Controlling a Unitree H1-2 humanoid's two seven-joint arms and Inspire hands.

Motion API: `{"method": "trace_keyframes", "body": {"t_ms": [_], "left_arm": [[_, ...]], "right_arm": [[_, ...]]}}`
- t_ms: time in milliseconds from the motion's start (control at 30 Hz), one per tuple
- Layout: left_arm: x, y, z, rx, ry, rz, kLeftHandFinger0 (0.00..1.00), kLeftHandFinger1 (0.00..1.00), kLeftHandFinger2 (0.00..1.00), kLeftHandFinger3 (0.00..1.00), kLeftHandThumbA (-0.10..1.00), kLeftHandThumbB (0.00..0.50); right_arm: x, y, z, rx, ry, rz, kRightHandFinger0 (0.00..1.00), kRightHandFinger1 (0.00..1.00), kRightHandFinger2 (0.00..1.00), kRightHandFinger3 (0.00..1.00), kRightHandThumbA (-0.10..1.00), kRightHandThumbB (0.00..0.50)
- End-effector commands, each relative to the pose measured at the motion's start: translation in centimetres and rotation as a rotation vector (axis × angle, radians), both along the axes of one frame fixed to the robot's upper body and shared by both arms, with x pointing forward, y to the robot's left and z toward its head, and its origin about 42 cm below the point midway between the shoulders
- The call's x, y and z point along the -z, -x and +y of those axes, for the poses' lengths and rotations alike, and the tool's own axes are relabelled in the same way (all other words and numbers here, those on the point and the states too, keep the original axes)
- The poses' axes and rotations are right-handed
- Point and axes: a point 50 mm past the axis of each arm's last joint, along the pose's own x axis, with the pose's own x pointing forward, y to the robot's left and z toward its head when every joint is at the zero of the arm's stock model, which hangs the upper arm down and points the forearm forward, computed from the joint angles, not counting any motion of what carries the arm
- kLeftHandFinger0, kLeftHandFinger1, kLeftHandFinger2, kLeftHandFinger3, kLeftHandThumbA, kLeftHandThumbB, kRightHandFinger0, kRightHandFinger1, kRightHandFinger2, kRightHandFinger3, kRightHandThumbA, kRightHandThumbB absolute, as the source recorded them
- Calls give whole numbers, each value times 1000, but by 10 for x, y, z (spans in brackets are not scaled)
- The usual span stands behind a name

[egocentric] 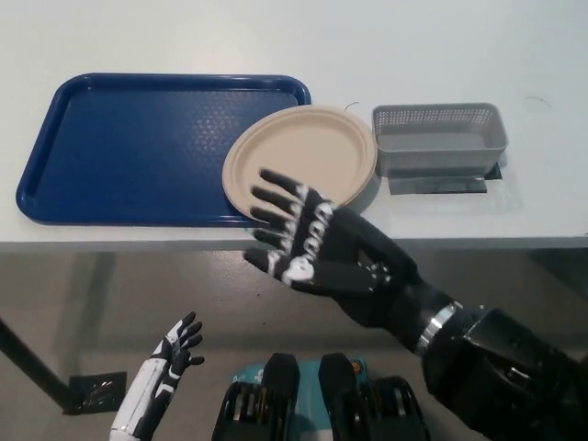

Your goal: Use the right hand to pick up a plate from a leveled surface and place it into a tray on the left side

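A: Far left: blue tray [119, 147] flat on the white desk [276, 37]. Low at near left, white left robot hand [175, 347], released, fingers spread, resting below the desk edge.

B: Centre: beige plate [303, 152] only partly in, left part over the tray's right rim, right part hanging out toward the grey basket [439, 138]. Tilted, probably.

A: Black right robot hand [317, 246] released too, fingers splayed, grasping nothing, near side of the plate.

B: Risks: nudging that rim and tipping the plate off the tray; shoving it right into the basket; counting it placed while half out.
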Motion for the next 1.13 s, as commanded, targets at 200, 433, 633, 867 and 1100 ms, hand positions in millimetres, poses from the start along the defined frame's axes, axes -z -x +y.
{"method": "trace_keyframes", "body": {"t_ms": [200,433,633,867,1100], "left_arm": [[-17,-3,14,46,-36,-28,837,900,964,1000,953,33],[1,9,9,39,-11,6,840,911,984,1000,898,19],[15,23,6,20,0,39,859,930,1000,1000,944,68],[23,32,7,6,-21,43,973,981,997,1000,992,89],[24,33,9,2,-34,48,1000,1000,1000,1000,1000,143]], "right_arm": [[89,140,-60,194,67,-446,1000,1000,1000,1000,1000,225],[120,202,-113,529,38,-504,1000,1000,1000,1000,1000,241],[167,203,-140,680,189,-428,1000,1000,1000,1000,1000,209],[237,158,-149,754,279,-174,1000,1000,1000,1000,1000,170],[276,110,-142,709,316,-45,1000,1000,1000,1000,1000,163]]}}
